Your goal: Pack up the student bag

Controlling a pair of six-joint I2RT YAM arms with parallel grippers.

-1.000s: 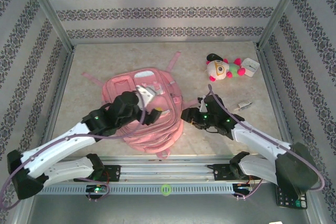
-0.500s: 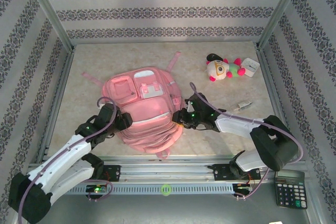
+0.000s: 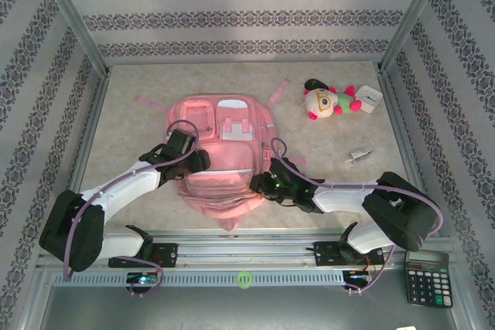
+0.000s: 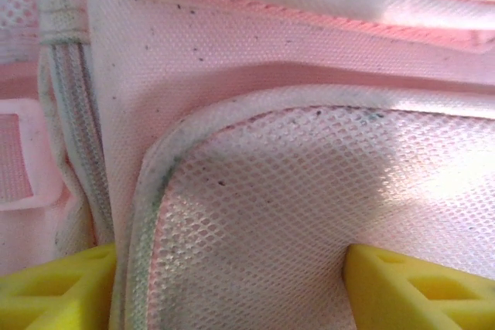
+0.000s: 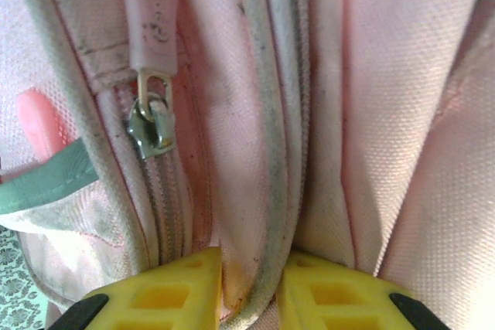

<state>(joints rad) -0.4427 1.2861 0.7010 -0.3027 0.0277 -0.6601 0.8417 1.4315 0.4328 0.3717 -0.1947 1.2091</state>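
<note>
Seen from above, the student bag point(image 3: 224, 125) lies flat in the middle of the pale worktop point(image 3: 147, 83), front pockets facing up, straps trailing toward the top of the frame. Both arms reach in from the bottom edge and meet the bag at its lower half, one on each side, probably to steady it and work an opening.

The left end effector point(image 3: 192, 158) sits at the bag's left side. Its wrist view shows yellow fingertips point(image 4: 54, 299) spread wide in the bottom corners, pressed against a white-trimmed mesh pocket point(image 4: 309, 214) without gripping it.

The right end effector point(image 3: 261, 183) sits at the bag's lower right. Its wrist view shows the fingers drawn narrow, pinching a white piped seam point(image 5: 267, 191). Just left of it a metal zipper pull point(image 5: 152, 123) hangs on a zipper whose teeth below it look closed.

Nothing is visible inside the bag. A plush toy point(image 3: 329, 101) and a small white item point(image 3: 370, 98) lie at upper right, well apart from it, and a calculator point(image 3: 427, 277) rests at bottom right, so packing seems not yet begun
</note>
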